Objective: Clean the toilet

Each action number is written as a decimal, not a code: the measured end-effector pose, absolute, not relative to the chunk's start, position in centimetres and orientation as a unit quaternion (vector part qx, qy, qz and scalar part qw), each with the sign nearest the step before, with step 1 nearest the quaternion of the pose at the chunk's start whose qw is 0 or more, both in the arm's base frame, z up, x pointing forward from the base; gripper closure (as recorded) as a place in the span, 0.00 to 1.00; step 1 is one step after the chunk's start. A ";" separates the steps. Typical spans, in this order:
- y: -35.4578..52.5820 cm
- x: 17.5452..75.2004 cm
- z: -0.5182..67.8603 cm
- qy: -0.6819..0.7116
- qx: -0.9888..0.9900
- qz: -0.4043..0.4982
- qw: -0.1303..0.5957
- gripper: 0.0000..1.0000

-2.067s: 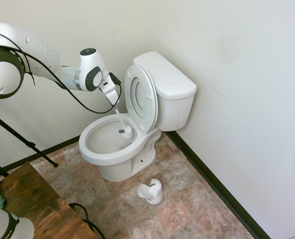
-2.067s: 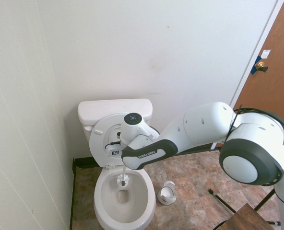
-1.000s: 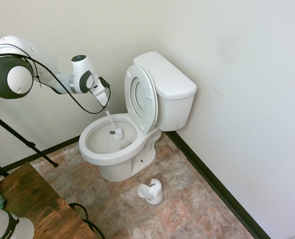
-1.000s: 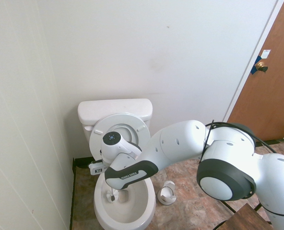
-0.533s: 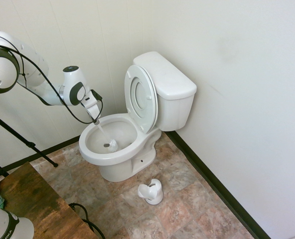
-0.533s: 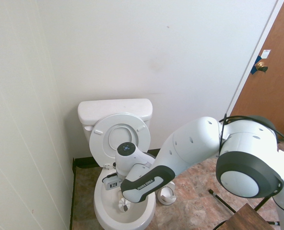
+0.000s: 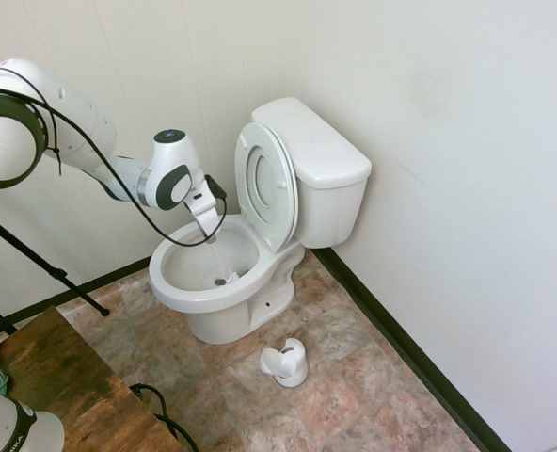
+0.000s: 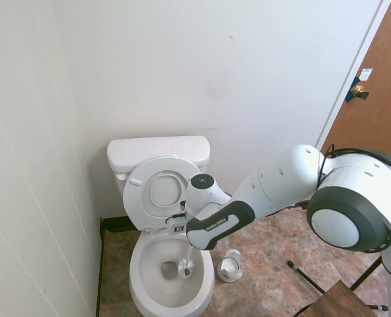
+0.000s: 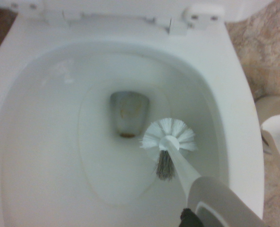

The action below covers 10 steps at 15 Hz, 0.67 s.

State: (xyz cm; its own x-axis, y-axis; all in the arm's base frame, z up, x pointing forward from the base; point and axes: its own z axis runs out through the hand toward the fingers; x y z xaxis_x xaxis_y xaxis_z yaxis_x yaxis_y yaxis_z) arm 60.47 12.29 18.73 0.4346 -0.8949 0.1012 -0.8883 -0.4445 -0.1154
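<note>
I have one claw [image 7: 210, 237], its fingers together around the handle [image 9: 215, 201] of one white toilet brush. The brush slants down into the bowl [image 8: 149, 284], and its single round head [image 9: 178, 135] is inside, just beside the one drain opening [image 9: 129, 111]. White bristles fan around the head, with one grey tuft [image 9: 165, 168] among them. I cannot tell whether the bristles touch the porcelain.

There is one toilet [image 7: 198, 303], glossy white, standing on the floor below my claw. It has one oval bowl, one raised seat [image 8: 135, 205] leaning back, and one tank [image 8: 157, 153] behind that, topped by a flat cover. Just beside the toilet stands one white brush holder [image 7: 286, 363], upright and open at the front.

Inside the bowl, a faint yellowish line curves around the drain, and a small brown mark [image 9: 127, 135] shows at the opening's edge. The floor [image 7: 344, 330] is mottled in tan, pink and grey, and dark baseboard [image 7: 401, 348] runs along the foot of the walls.

Two pale walls meet in the corner behind the toilet: one grooved [image 7: 137, 75], one smooth [image 7: 448, 188] with faint scuffs. Farther off is one brown door [image 8: 374, 139] with one brass knob [image 8: 360, 92], blue tape [image 8: 348, 94] and a small white label [image 8: 366, 74].
</note>
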 end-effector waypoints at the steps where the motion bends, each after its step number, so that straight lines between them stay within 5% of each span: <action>1: 12.2 61.6 18.5 0.529 -0.845 -0.079 0.025 1.00; 10: 16.0 66.3 20.1 0.529 -0.840 -0.112 0.052 1.00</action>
State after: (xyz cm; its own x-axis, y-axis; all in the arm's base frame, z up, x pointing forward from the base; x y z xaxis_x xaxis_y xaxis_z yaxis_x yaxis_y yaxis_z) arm 66.26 16.00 20.13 0.4161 -0.8995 0.1329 -0.8766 -0.4357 -0.2044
